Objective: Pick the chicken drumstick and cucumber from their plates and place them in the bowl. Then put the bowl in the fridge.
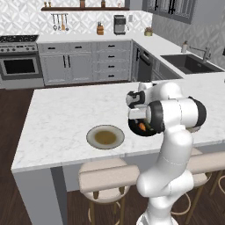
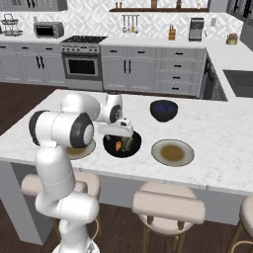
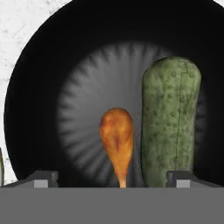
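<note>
the white robot arm bends low over the marble table [image 1: 57,118]. its gripper [image 3: 113,180] hangs right above the black bowl [image 3: 39,87], and the two fingers [image 3: 43,179] stand wide apart with nothing between them.

inside the bowl lie two foods. the chicken drumstick [image 3: 117,140] is orange-brown, with its fat end toward the middle of the bowl and its thin bone end pointing at the gripper. the cucumber [image 3: 169,127] lies just beside it, long and bumpy and dark green. the two lie side by side, and i cannot tell if they touch.

from the right base view the bowl [image 2: 129,148] sits on the table near the edge where the stools are, with a bit of orange and green inside. one plate [image 2: 172,151] with a brown middle sits just beside the bowl, with no food on it. another plate [image 2: 85,149] peeks out from behind the arm on the other side of the bowl. a smaller dark bowl with a blue inside [image 2: 164,110] stands farther back on the table, well apart.

from the left base view the arm hides most of the black bowl [image 1: 139,127], but the orange drumstick [image 1: 141,127] shows. a bare plate [image 1: 105,136] lies near it.

three round stools [image 2: 168,207] stand under the table edge. behind are grey cabinets [image 2: 131,69], an oven [image 2: 81,64] and a sink [image 1: 190,63].
</note>
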